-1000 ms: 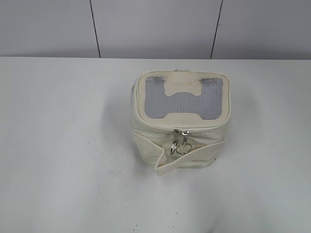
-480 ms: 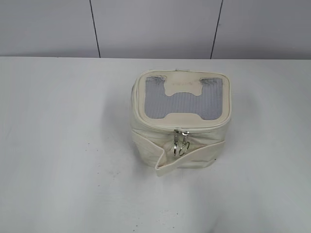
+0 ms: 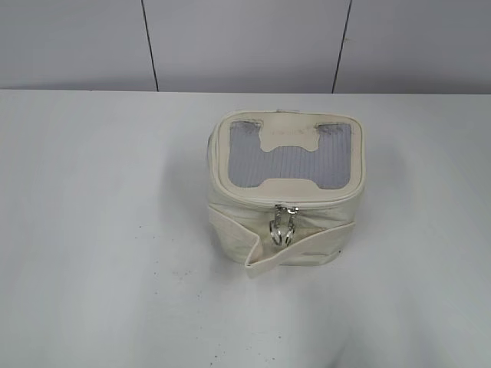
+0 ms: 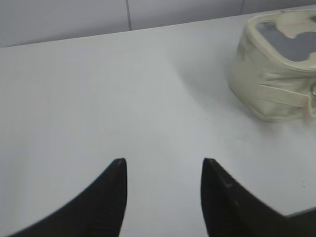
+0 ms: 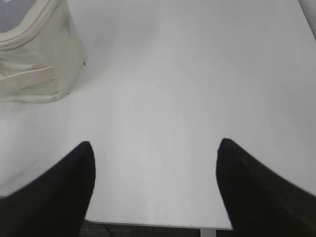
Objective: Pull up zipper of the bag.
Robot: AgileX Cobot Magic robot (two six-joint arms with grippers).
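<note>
Bag (image 3: 285,195) upright on worktop (image 3: 100,230) | zipper (image 3: 285,208) slider at its front edge (rings dangling) | left pincer (image 4: 163,170) and right pincer (image 5: 154,153) both spread apart, well clear of bag

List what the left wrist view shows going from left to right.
Left finger of the open left gripper → its right finger → the bag at the upper right on the table, with its front strap reaching the right edge.

White table (image 3: 92,230) with faint dark specks, against a grey panelled wall (image 3: 245,42) with dark seams.
</note>
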